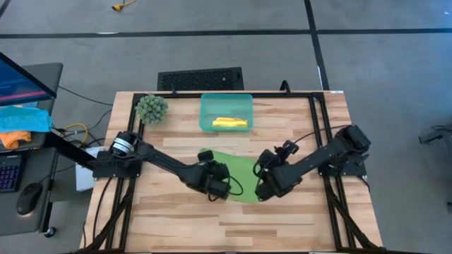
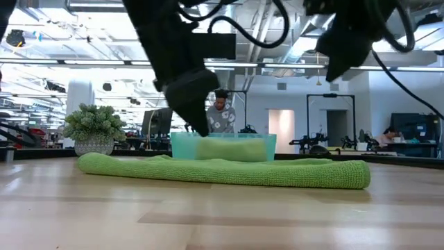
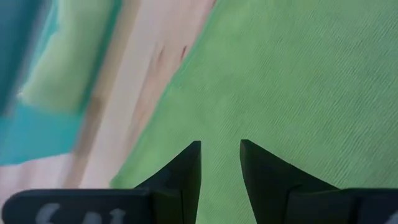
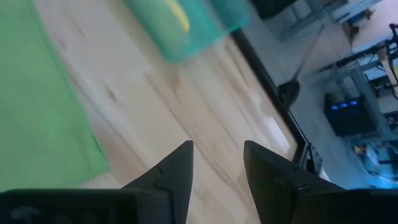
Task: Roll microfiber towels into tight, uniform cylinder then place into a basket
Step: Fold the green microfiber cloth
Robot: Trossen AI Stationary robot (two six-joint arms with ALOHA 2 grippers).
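A lime green towel (image 1: 239, 180) lies on the wood table at its middle; in the low view it forms a long low mound (image 2: 229, 170). My left gripper (image 3: 221, 146) hovers open over the towel's left part (image 1: 220, 176), nothing between its fingers. My right gripper (image 4: 217, 149) stands open and raised above bare wood just past the towel's right edge (image 1: 267, 169). The teal basket (image 1: 244, 102) sits at the far middle of the table, with a rolled yellow towel (image 1: 229, 123) lying in it.
A fuzzy green plant (image 1: 152, 108) stands at the far left of the table, beside the basket. Black frame rails (image 1: 318, 127) run along the table's right and far sides. Bare wood stretches along the near half of the table (image 1: 233, 226).
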